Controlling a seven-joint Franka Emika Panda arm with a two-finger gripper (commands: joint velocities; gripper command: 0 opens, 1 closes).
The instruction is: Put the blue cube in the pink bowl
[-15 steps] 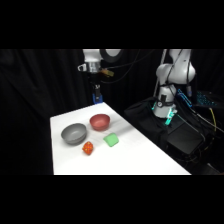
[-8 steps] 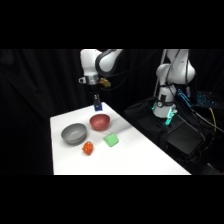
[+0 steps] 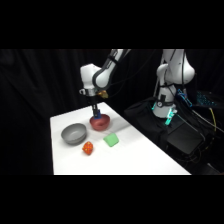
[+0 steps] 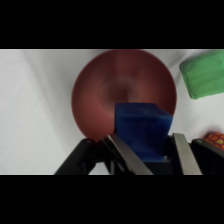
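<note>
Gripping: the gripper [image 4: 147, 150] pinches the blue cube [image 4: 142, 131] between its two fingers [image 4: 185, 155], one pressed against each side of the cube.
Gripper position: in the side view the gripper [image 3: 97, 115] hangs straight down from the arm, right over the pink bowl [image 3: 100, 123].
Blue cube: held above the pink bowl [image 4: 125, 90]; in the wrist view it covers the bowl's lower right part and overlaps its near rim. Whether it touches the bowl cannot be told.
Pink bowl: sits on the white table [image 3: 135, 155] toward its far end, its inside bare apart from the cube above it.
Grey bowl [image 3: 73, 133]: near the pink bowl, apart from it.
Green block [image 3: 111, 141]: on the table near the pink bowl, on the camera's side; it shows at the upper right edge of the wrist view [image 4: 204, 72].
Orange-red speckled object [image 3: 87, 148]: in front of the grey bowl, beside the green block.
</note>
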